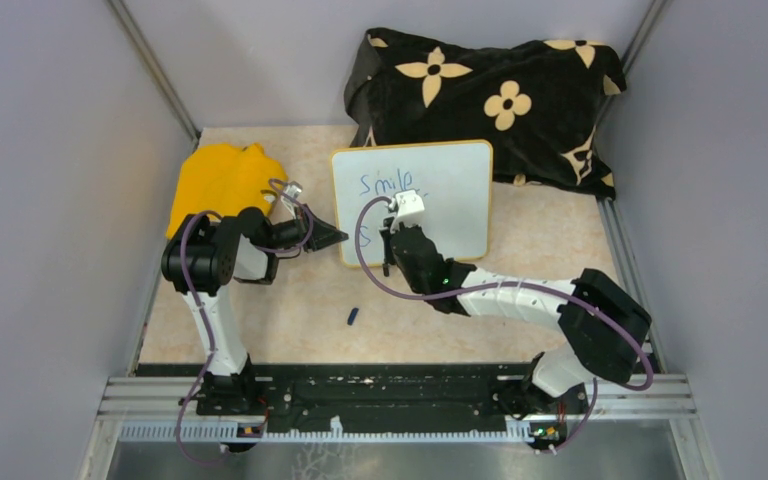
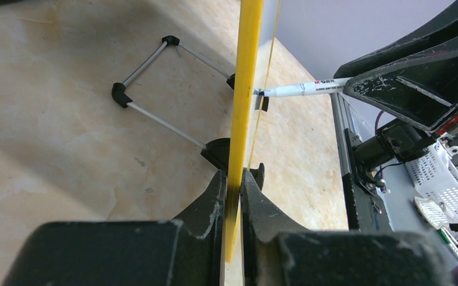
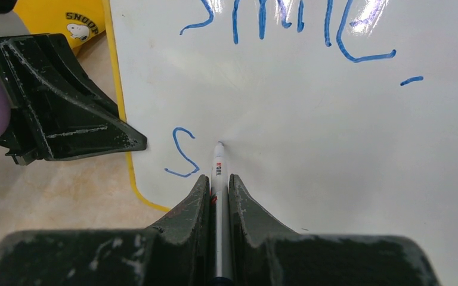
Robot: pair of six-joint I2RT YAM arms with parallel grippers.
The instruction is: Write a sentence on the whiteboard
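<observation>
Beige, faintly marbled laminate covers the table [image 1: 290, 330], which is boxed in by plain grey-lilac walls [image 1: 50, 200] with metal posts in the far corners. A black rail [image 1: 390, 395] runs along the near edge, carrying both arm bases. At the back lies a black flowered cloth [image 1: 480, 95], bunched up. A yellow Snoopy-printed item [image 1: 222, 180] sits at the left, and a small blue cap [image 1: 354, 317] lies alone on the bare surface between the arms.

The whiteboard [image 1: 450, 200] stands propped near the middle of the table, just in front of the cloth, on a thin wire stand [image 2: 149, 89] with black corner pieces. The left pincer [image 2: 234, 179] is clamped on the board's yellow left rim, near the lower corner, one finger on each face. The sentence [image 1: 384, 183] is only partly there. "Smile" runs across the top in blue, with a short stroke after it. Below, at the left, a lone "S" [image 3: 182, 155] starts the second line.

The right pincer [image 3: 217, 182] is closed on a white marker [image 3: 219, 164], the barrel lying in the narrow gap between its fingers and pointing at the board. The marker's tip touches the white surface just to the right of that "S" and a little above its middle. The left pincer's dark finger sits close by, just beyond the rim on the "S" side.
</observation>
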